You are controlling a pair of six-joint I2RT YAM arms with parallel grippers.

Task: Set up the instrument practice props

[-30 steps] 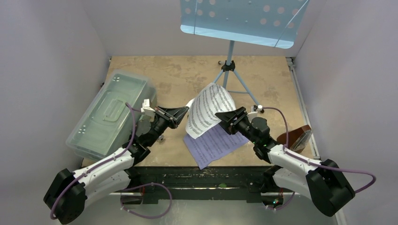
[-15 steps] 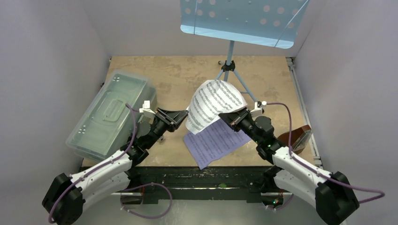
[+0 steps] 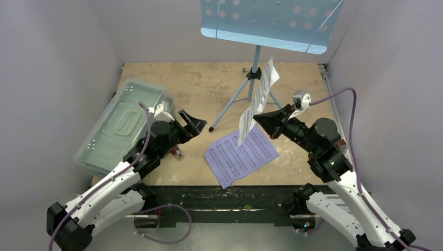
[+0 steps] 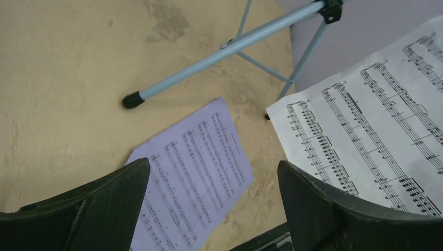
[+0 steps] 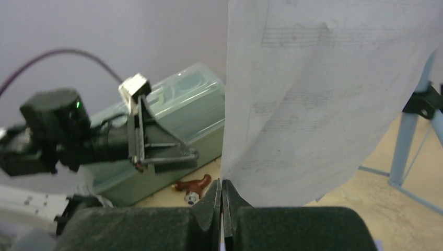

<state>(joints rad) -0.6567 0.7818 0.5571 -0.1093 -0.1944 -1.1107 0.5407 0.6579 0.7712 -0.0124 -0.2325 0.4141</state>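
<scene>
Top external view shows a completed handover above the table. The light-blue music stand stands at the far edge, right of centre, with its perforated desk raised and bare, and the clear lidded box lies along the left edge; neither has moved. One second ago both arms met over the middle of the table with the white page between them. The left gripper has since let go and drawn back toward the box. The left wrist view confirms that its jaws stand wide apart with nothing between them. The right gripper is clamped on the lower edge of the white page, fingers pressed together on the paper in the right wrist view. It has carried the page up and toward the far right, so the sheet now hangs edge-on beside the stand's pole, below the desk and not yet on it. The lilac page lies flat near the near edge, right of centre, untouched. The metronome, visible near the right edge a second ago, is now covered by the right arm. As a judgement, the right arm alone now controls the sheet, and placement on the desk is the open step.
</scene>
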